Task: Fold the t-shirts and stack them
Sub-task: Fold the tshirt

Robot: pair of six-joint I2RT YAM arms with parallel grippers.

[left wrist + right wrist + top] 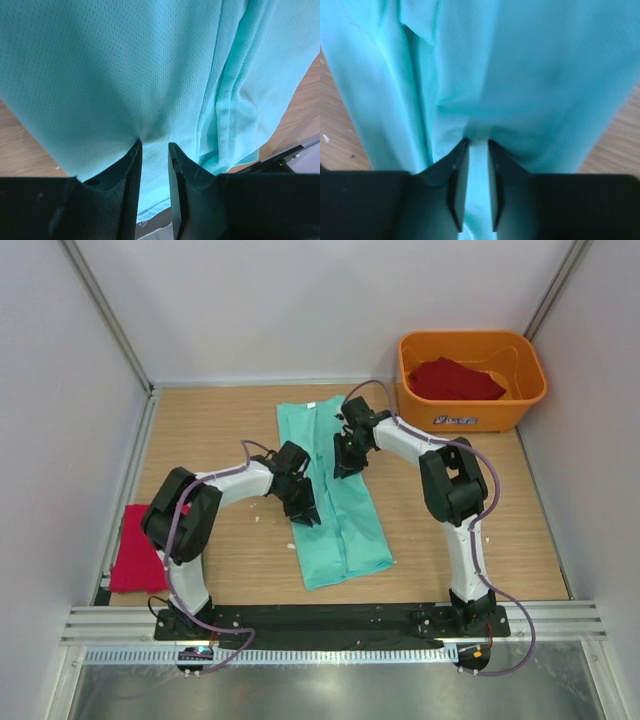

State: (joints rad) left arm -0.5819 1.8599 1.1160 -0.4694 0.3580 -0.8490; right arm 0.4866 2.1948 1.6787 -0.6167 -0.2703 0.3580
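There was one green t-shirt (335, 500), lying long in the middle of the table (220, 430). There were two red t-shirts (135, 545): one at the left edge, one in the orange tub (470, 415). Both arms bent down over the green one. The left gripper (305, 512) and the right gripper (345, 465) were part open, each over the cloth.

Wooden table (220, 420) (white walls (300, 300))

Top view looks down; wrist views crowd the teal shirt (345, 530).
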